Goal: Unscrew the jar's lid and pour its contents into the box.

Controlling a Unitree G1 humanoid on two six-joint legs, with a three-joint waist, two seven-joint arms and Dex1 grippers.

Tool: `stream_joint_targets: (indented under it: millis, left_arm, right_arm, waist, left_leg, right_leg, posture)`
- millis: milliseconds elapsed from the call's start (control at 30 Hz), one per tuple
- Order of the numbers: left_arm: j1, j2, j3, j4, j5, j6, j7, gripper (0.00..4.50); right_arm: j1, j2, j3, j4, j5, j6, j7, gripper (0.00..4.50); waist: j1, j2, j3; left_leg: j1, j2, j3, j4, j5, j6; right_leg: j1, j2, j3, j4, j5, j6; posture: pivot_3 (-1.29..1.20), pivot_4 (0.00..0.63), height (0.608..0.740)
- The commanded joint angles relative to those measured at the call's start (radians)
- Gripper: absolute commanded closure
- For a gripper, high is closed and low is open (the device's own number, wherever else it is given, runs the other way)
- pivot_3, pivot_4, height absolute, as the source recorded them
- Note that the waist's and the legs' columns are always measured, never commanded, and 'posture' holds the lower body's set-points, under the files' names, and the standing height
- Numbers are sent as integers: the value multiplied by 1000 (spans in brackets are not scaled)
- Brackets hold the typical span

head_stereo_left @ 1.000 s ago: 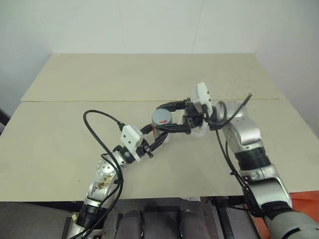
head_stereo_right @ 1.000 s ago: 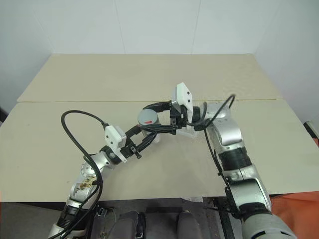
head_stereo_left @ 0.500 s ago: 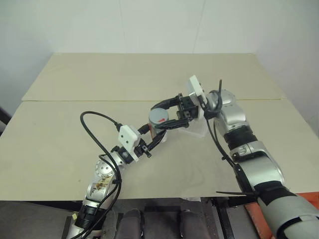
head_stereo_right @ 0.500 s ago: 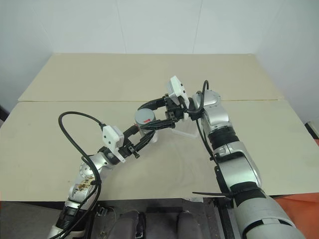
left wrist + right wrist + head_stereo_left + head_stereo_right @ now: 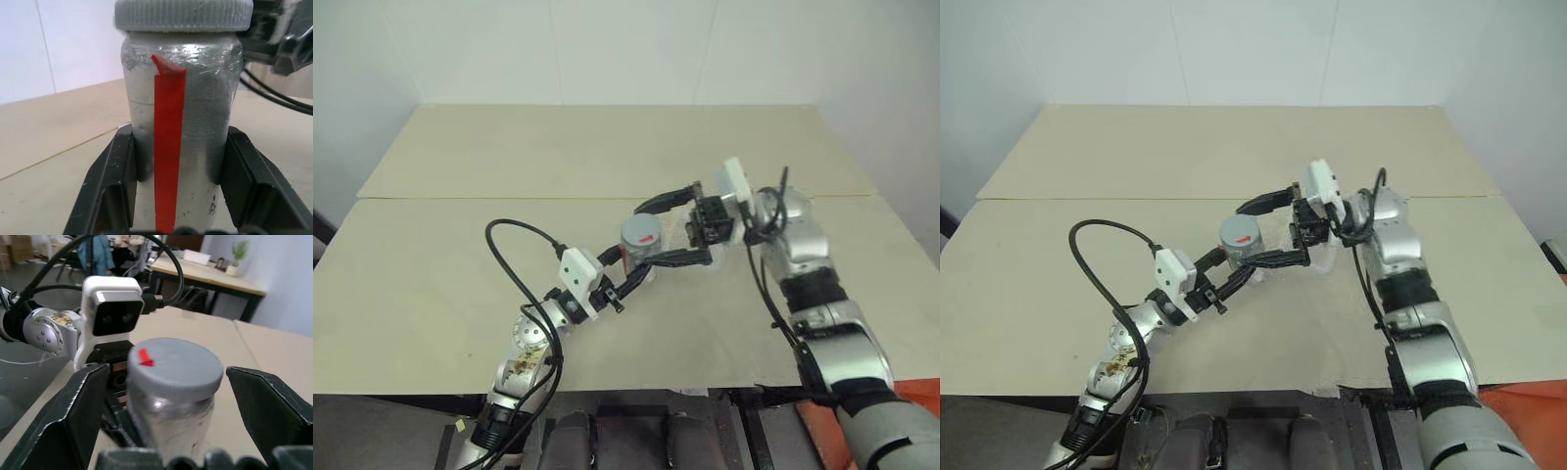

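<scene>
In the left eye view, the jar (image 5: pixel 640 250) stands upright above the beige table (image 5: pixel 460 255), near the middle, clamped low on its body by the left gripper (image 5: pixel 631 274), which reaches in from the lower left. The grey lid (image 5: pixel 641 231) is on the jar and carries a small red mark. The right gripper (image 5: pixel 661 232) comes in from the right, pointing sideways, with its two black fingers spread wide, one beyond the lid and one on the near side; neither visibly touches it. Just behind that gripper, the clear box (image 5: pixel 683 235) lies on the table, largely hidden by the wrist.

The right eye view gives the same arrangement: jar held by the left claw, right claw splayed around the lid with a gap on both sides.

In the left wrist view, the jar (image 5: pixel 181 122) sits between the two black fingers (image 5: pixel 110 191), which press against its silvery sides (the red stripe (image 5: pixel 168 147) faces the camera). The ribbed lid (image 5: pixel 183 14) caps it, seated level.

In the right wrist view, the lid (image 5: pixel 173 364) lies between the spread fingers (image 5: pixel 73 411), clear of both. The left arm's white camera housing (image 5: pixel 111 316) shows behind the jar.
</scene>
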Motion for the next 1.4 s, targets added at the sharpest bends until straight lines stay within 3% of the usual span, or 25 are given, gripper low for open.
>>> stream_joint_targets:
  millis: [33,233,567,967,1400]
  left_arm:
    - [-19,-9,3,-10,7,-35,5,2515]
    - [-40,-28,6,28,53,-55,47,2515]
    - [-54,-54,9,70,113,-85,110,2515]
    - [-62,-81,10,84,144,-108,151,2515]
    - [-61,-87,5,83,147,-115,166,2515]
  right_arm:
    - [59,-22,-52,-177,-16,53,-147,30]
    - [169,6,-84,-395,-103,139,-467,30]
    - [317,47,-34,-783,-114,413,-775,30]
    - [299,142,20,-799,-156,559,-966,30]
    - [303,171,57,-767,-183,555,-984,30]
  waist:
    - [0,0,0]
    - [-2,0,0]
    - [1,0,0]
    - [-1,0,0]
    - [-1,0,0]
  left_leg:
    - [0,0,0,0,0,0]
    - [0,0,0,0,0,0]
    - [-1,-1,0,1,0,0]
    - [-1,-1,0,1,0,0]
    - [-1,-1,0,1,0,0]
  right_leg:
    - [0,0,0,0,0,0]
    - [0,1,0,1,0,0]
    - [0,1,0,0,0,0]
    - [0,2,0,0,0,0]
    - [0,2,0,0,0,0]
  posture:
    - [0,150,740]
    - [0,150,740]
    - [0,150,740]
    - [0,150,740]
    - [0,150,740]
